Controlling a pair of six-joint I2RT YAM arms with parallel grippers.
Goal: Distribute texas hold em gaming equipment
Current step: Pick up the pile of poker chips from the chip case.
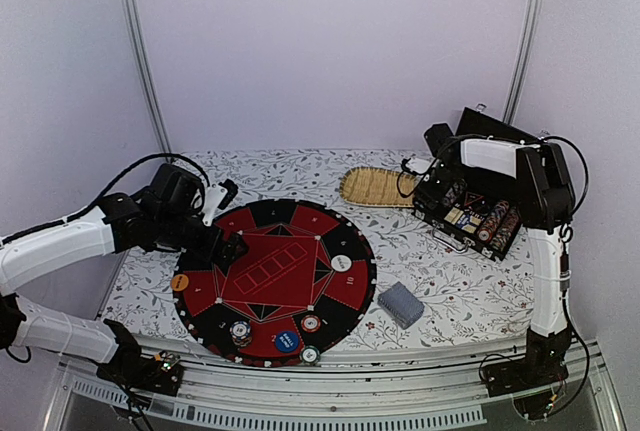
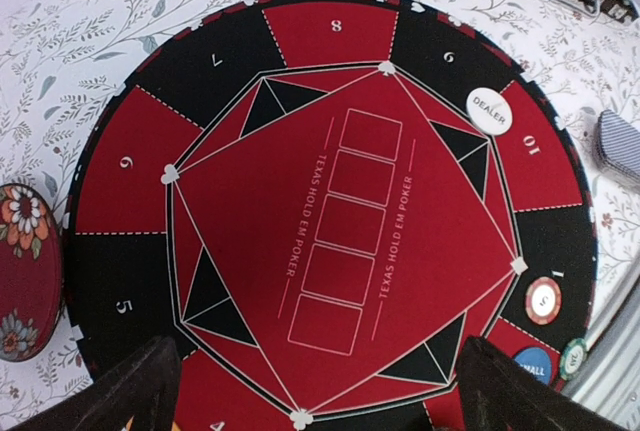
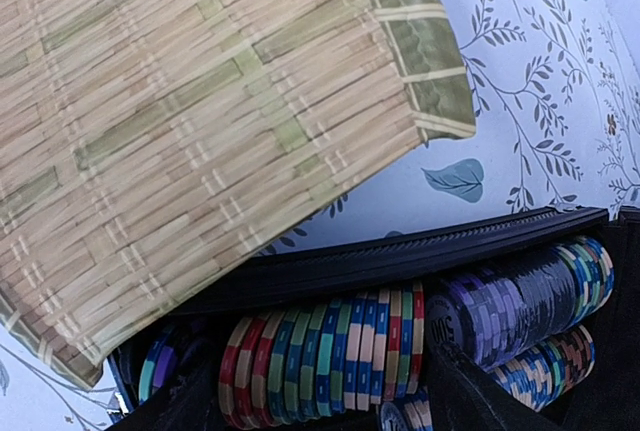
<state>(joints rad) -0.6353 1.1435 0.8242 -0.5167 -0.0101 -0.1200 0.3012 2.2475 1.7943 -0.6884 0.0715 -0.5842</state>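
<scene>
Six pieces lie on the round poker mat (image 1: 272, 281) so far. The white dealer button (image 1: 341, 262) sits on its right sector and an orange button (image 1: 179, 282) at its left rim. Along its near rim are a black-and-white chip (image 1: 240, 331), a blue button (image 1: 287, 341), a red chip (image 1: 312, 324) and a green chip (image 1: 310, 354).

The deck of cards (image 1: 400, 305) lies face down on the table (image 1: 470, 291) just right of the mat, in one block. No card lies in the five card boxes at the mat's centre, and the far sectors carry no chips.

The chip case (image 1: 470, 213) stands open, well to the right of the mat and beyond it, with rows of chips (image 3: 320, 356) on edge inside.

The left gripper (image 2: 320, 406) hovers over the mat's left part, jaws wide, nothing between them. The right gripper (image 3: 330, 411) is down in the case, jaws part-way apart, one on each side of a multi-coloured row. Whether they bear on the chips cannot be told.

Assessment: the task is partly done. Buttons and a few chips are placed — most seats appear unsupplied and the cards undealt. The step in hand looks like drawing more chips from the case.
</scene>
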